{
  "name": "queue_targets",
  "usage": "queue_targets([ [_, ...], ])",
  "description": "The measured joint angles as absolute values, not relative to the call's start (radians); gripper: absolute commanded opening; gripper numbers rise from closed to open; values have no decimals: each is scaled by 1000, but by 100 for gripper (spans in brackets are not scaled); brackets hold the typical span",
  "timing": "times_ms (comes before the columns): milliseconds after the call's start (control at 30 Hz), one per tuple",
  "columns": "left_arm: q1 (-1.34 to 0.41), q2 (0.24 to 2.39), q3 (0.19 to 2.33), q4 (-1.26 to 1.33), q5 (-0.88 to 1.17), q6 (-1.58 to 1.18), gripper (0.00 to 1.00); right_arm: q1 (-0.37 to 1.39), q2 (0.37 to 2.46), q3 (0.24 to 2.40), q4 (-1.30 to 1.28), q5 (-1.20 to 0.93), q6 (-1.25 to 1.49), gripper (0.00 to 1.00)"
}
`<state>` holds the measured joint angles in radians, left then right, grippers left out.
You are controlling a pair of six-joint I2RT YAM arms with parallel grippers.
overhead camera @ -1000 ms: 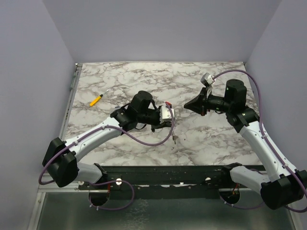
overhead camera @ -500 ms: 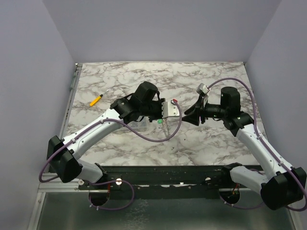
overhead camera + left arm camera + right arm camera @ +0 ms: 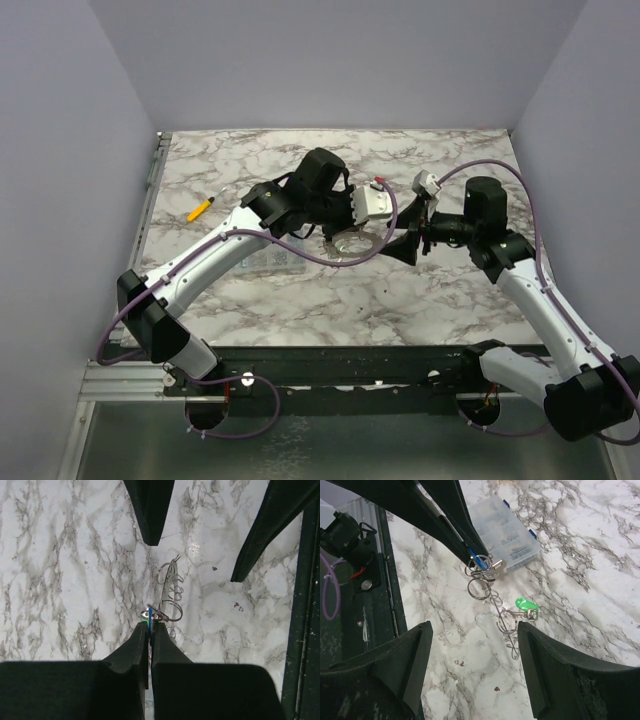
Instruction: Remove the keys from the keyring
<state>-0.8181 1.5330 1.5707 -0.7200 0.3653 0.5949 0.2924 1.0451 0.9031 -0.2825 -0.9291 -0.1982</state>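
Note:
My left gripper [image 3: 150,625] is shut on the blue head of a key [image 3: 474,557]. From that key hang small wire rings and the big grey keyring [image 3: 499,614], which shows edge-on in both wrist views and as an oval [image 3: 350,245] from above. The green-headed key [image 3: 526,604] dangles off the ring on the far side. My right gripper [image 3: 472,627] stands open just short of the ring's free end, its fingers [image 3: 150,510] either side of it and touching nothing. Whether the ring's lower end touches the marble I cannot tell.
A clear compartment box [image 3: 505,527] lies on the marble under the left arm. A yellow pen [image 3: 201,208] lies at the far left of the table. The black base rail [image 3: 350,365] runs along the near edge.
The left arm moved up and farther out, carrying the keyring to the table's middle. The right gripper went from shut to open and came in towards the ring.

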Motion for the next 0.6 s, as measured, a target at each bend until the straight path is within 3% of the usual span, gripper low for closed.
queue_targets([
  [600, -820, 1532, 1583, -791, 528, 465, 0, 294, 1056, 840, -186, -1081, -192, 72],
])
